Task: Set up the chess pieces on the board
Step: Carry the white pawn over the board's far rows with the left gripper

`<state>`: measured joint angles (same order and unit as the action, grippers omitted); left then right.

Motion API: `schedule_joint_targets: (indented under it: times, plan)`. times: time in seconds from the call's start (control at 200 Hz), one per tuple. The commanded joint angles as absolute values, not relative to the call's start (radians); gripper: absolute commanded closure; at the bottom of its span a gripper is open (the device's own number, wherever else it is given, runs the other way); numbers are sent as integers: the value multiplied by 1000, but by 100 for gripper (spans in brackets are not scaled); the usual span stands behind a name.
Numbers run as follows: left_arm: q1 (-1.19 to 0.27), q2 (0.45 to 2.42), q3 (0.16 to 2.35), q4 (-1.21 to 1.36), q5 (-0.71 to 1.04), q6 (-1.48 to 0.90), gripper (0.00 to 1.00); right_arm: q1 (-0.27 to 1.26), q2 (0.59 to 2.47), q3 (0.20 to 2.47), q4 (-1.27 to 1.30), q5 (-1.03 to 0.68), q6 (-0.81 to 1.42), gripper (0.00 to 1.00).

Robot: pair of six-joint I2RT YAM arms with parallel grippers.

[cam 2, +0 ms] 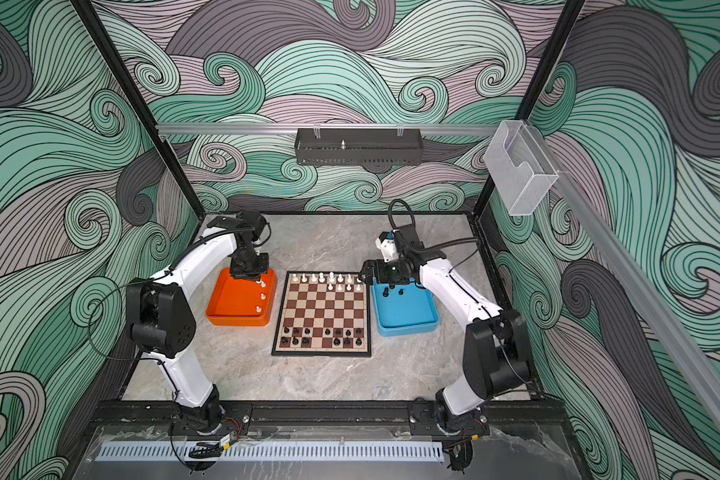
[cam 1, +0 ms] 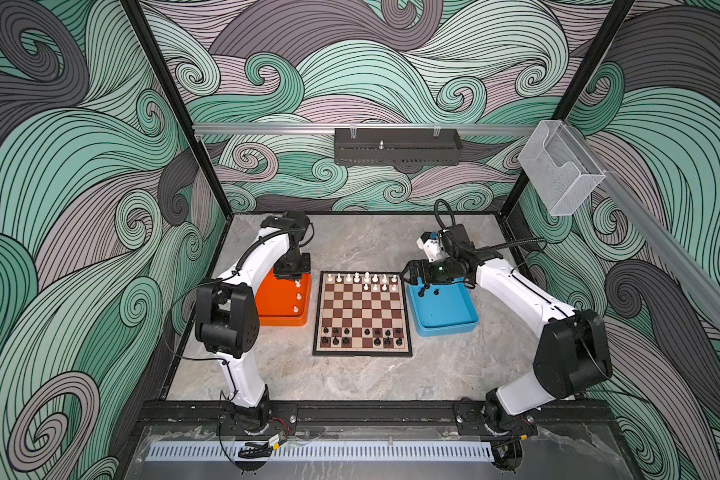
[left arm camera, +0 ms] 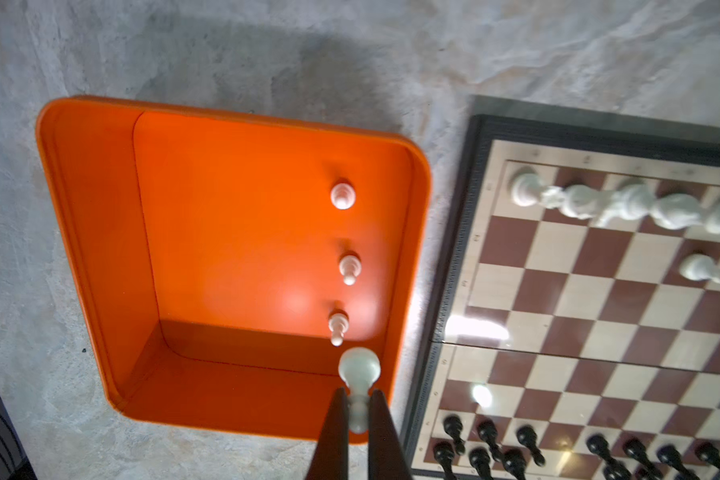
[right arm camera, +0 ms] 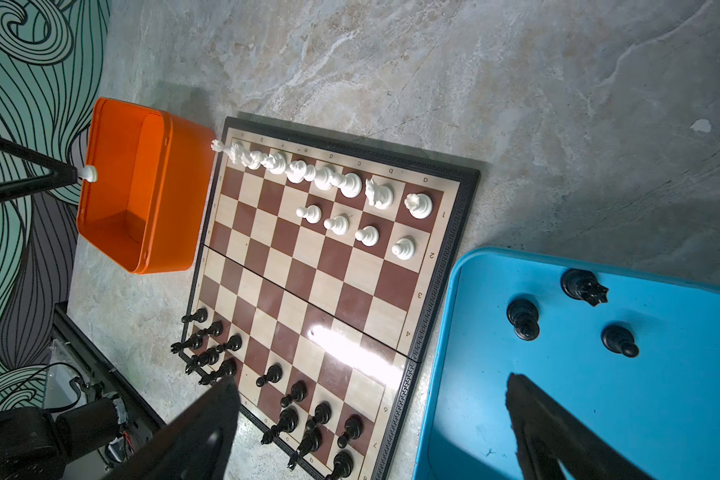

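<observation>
Just left of the board [cam 1: 362, 311], the left gripper [left arm camera: 358, 401] pinches a white pawn [left arm camera: 359, 368] over the orange tray [left arm camera: 92, 216] (three pawns [left arm camera: 349, 266] line its board-side wall); the right gripper [right arm camera: 371, 384] hangs agape over the blue tray [right arm camera: 682, 415].

Left arm [cam 1: 262, 257], right arm [cam 1: 512, 291]: same build. Smooth white link shells. Bulky black joint housings [cam 1: 225, 320], rounded, with small round holes in the side face. Corrugated black hose [cam 1: 512, 244] along the right forearm, a like one on the left. White block [cam 1: 429, 245] with a blue spot at the right wrist. Black base plates [cam 1: 267, 417] with silver screws. Left pincer [left arm camera: 358, 397], right pincer [right arm camera: 371, 378]: dark fingers [left arm camera: 333, 440], flat-sided, tapering to narrow tips.
</observation>
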<state>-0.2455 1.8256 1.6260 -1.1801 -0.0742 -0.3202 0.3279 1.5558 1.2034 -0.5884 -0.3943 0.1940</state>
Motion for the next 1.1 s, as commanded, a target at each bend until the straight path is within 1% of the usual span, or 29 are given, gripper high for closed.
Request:
schedule_joint_targets:
  times: [0.0, 0.13, 0.315, 0.801, 1.096]
  plan:
    - [-306, 1887, 1717, -1261, -65, -305, 92, 331, 1526, 1202, -610, -377, 183, 0]
    - [-364, 1955, 1792, -1287, -32, -304, 92, 329, 1516, 1200, -616, -371, 180, 0]
    - [-405, 2047, 1862, -1328, -8, -302, 92, 323, 1509, 1195, -619, -368, 178, 1]
    - [-413, 2215, 1971, -1341, 20, -280, 90, 315, 1506, 1181, -623, -356, 170, 1]
    - [-411, 2292, 2036, -1361, -5, -273, 90, 310, 1512, 1178, -623, -351, 166, 0]
